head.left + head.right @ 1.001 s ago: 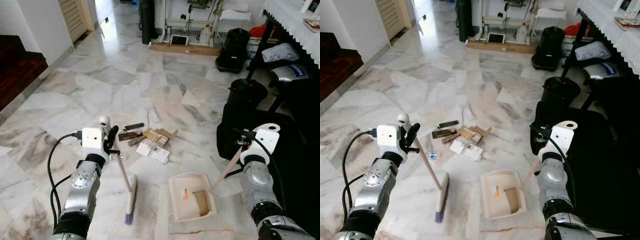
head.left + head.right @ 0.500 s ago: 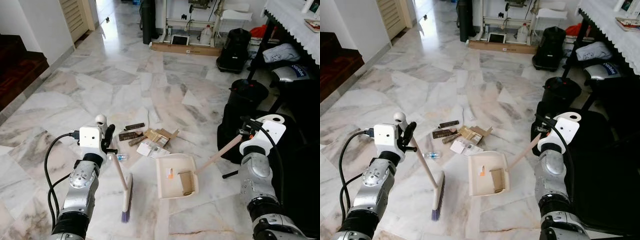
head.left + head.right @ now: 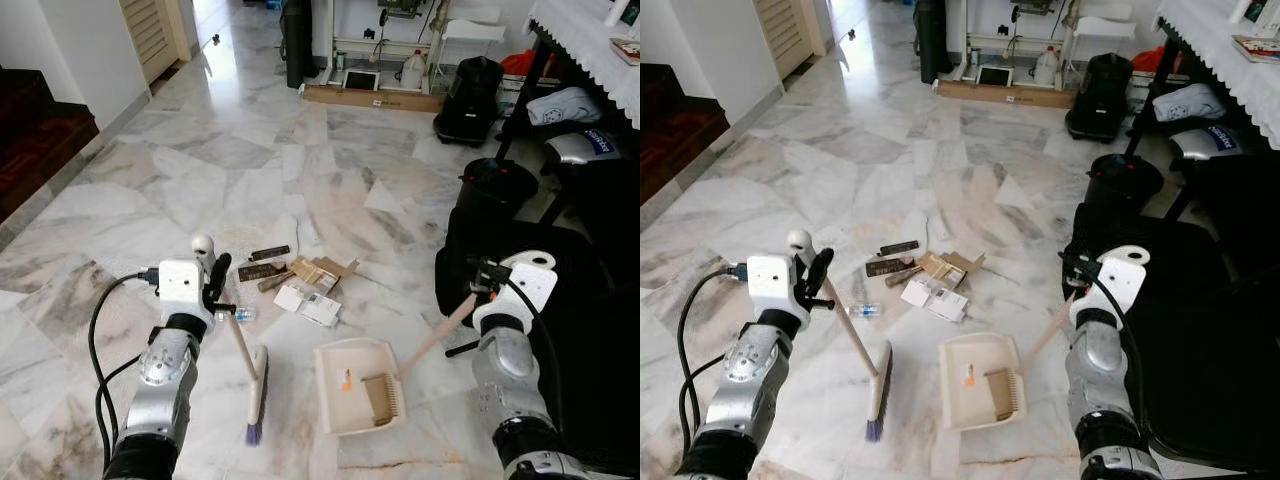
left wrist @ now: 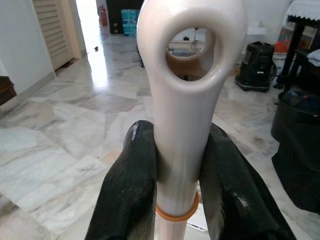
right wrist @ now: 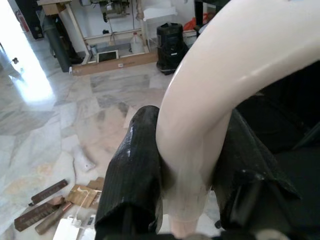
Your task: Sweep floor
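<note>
My left gripper [image 3: 220,283] is shut on the cream handle of a short broom [image 3: 256,391]. Its bristle head rests on the marble floor, just in front of me to the left. The left wrist view shows both black fingers [image 4: 131,185] clamped on the looped handle end. My right gripper [image 3: 481,281] is shut on the long handle of a cream dustpan [image 3: 341,398], which lies flat on the floor right of the broom. A litter pile [image 3: 303,282] of cardboard scraps, paper and brown sticks lies just beyond both tools. A small plastic bottle [image 3: 241,314] is beside the broom handle.
Black bags and a black bin [image 3: 497,185] crowd the right side under a table with a white cloth [image 3: 585,40]. A dark stair [image 3: 35,140] rises at far left. A cardboard box [image 3: 370,97] and a black case [image 3: 470,85] stand by the far wall.
The dustpan swung left toward the litter half a second ago, then came back nearer to me and slightly right. The broom has hardly moved. The camera shifted slightly.
</note>
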Controlling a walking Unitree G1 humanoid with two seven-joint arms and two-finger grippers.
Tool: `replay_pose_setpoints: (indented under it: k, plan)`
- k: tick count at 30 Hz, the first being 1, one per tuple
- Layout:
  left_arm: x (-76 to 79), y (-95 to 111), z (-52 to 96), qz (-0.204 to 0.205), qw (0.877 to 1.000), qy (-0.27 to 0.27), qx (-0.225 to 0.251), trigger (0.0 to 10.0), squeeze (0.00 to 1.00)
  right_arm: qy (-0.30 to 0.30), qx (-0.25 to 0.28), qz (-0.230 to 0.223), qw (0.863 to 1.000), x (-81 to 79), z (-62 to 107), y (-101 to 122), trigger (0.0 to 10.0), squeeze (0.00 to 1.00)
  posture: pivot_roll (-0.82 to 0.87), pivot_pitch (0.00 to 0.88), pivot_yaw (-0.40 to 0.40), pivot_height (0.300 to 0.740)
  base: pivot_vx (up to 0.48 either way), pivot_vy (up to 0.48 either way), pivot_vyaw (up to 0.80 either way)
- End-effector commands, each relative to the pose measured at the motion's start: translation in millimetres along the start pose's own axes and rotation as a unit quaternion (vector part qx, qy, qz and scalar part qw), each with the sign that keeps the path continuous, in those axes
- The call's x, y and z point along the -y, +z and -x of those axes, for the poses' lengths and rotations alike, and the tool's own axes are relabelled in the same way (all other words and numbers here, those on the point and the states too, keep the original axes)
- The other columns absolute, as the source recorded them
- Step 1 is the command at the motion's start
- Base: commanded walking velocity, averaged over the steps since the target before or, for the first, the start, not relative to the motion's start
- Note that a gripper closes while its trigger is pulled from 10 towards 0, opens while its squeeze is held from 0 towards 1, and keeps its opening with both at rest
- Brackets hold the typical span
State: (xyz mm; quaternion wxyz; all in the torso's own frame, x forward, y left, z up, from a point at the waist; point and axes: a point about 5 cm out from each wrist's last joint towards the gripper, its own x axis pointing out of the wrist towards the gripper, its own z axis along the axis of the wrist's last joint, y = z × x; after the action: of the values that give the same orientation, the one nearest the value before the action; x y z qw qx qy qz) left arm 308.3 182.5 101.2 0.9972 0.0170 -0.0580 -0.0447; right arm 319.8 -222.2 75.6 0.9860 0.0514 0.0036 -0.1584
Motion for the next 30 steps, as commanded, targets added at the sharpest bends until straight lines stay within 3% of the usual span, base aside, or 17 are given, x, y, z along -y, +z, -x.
replay_pose_setpoints:
  k: [1, 16, 30]
  plan:
    - [0.7, 7, 1.0, -0.006, 1.000, -0.004, 0.024, 10.0, 0.00, -0.001, 0.029, -0.006, 1.000, 0.1, -1.3, 9, 10.0, 0.00, 0.01, 0.000, -0.011, 0.740, 0.000, 0.000, 0.00]
    - [2.4, -5, 2.4, -0.002, 1.000, -0.006, 0.006, 10.0, 0.00, -0.011, -0.006, 0.001, 1.000, 5.5, 12.1, -15, 10.0, 0.00, 0.01, 0.000, -0.007, 0.740, 0.000, 0.000, 0.00]
    - [3.8, -6, 9.6, -0.001, 1.000, -0.008, 0.008, 10.0, 0.00, -0.004, -0.005, -0.002, 1.000, 5.6, 20.6, -20, 10.0, 0.00, 0.00, 0.000, -0.005, 0.740, 0.000, 0.000, 0.00]
